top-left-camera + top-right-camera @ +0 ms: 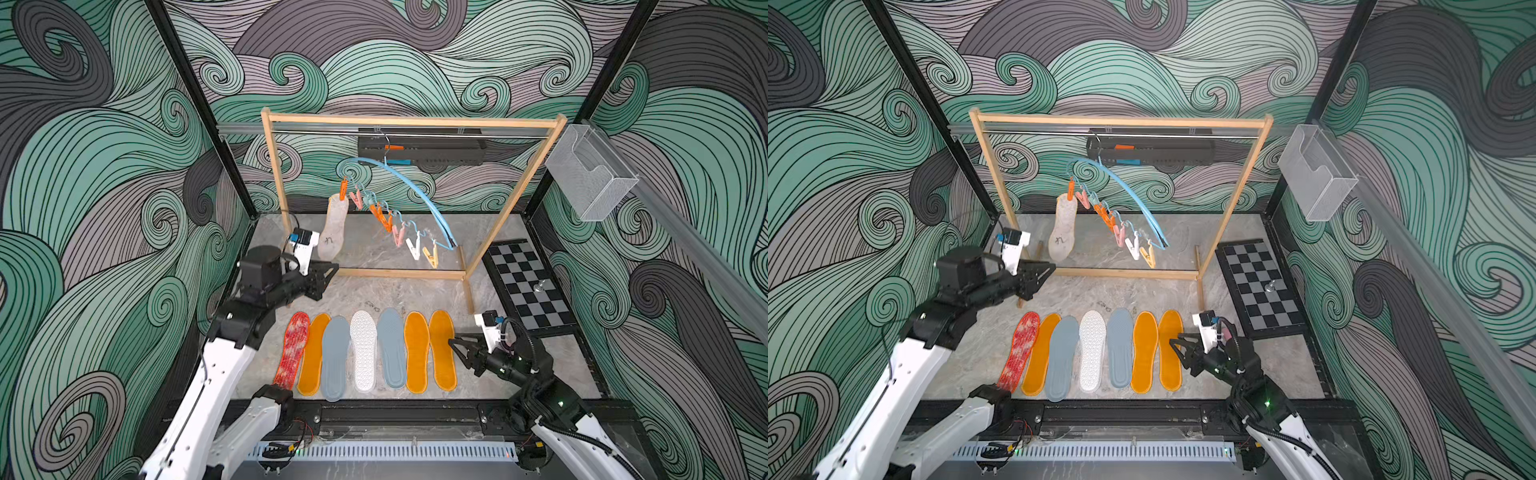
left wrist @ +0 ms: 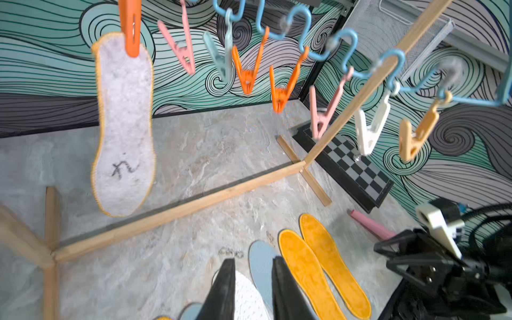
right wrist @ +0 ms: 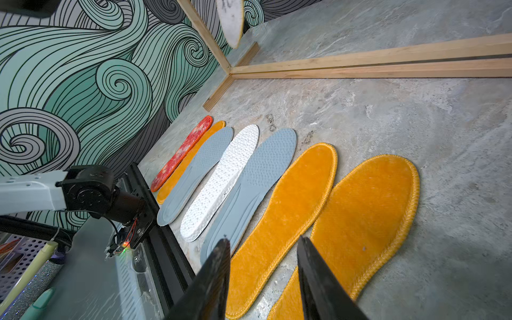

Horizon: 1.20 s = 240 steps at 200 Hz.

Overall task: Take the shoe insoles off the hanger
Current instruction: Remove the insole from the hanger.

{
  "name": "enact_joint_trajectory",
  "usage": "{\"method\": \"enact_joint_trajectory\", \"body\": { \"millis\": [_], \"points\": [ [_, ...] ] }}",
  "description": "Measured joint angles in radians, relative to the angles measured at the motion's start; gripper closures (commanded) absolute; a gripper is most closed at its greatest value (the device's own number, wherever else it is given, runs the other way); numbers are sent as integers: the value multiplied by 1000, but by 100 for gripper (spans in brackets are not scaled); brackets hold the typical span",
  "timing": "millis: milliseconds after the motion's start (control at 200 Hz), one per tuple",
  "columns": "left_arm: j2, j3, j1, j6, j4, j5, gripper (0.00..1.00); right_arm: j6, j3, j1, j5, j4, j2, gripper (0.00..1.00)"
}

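The felt insole (image 2: 123, 124) is hung from the hanger (image 1: 415, 187) by an orange clip (image 2: 130, 27). A dark handwritten mark is seen near its lower end but cannot be read. Seven insoles (image 1: 363, 351) are laid in a row on the table (image 1: 374, 291). The left gripper (image 2: 253, 263) is narrowly parted and empty. The right gripper (image 3: 263, 241) is parted wider, with nothing held.

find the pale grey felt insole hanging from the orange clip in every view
Top view: pale grey felt insole hangs left of centre, under the orange clip.
Top view: same.
Left wrist: whole, hanging above the wooden rack's bottom rail.
Right wrist: only its tip, above the rack's corner.
Shared landmark: that bottom rail.
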Motion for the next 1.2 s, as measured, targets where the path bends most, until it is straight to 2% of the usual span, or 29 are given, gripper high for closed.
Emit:
{"method": "enact_joint_trajectory", "body": {
  "millis": [130, 305, 635, 946, 1091, 1201],
  "points": [
    [-199, -150, 0, -10, -27, -20, 76, 0, 0, 0, 0, 3, 13, 58],
    [-321, -251, 0, -33, -62, -69, 76, 0, 0, 0, 1, 8, 34, 58],
    [-344, -263, 0, -45, -72, -94, 75, -1, 0, 1, 6, 17, 87, 56],
    [-352, -263, -3, -48, -77, -94, 75, -6, 0, 2, -18, 76, 152, 51],
    [-361, -264, -6, -48, -76, -93, 75, -14, 0, 5, -39, 191, 266, 47],
    [-361, -265, -6, -48, -77, -92, 77, -26, 18, 7, -52, 287, 446, 46]
  ]
}}
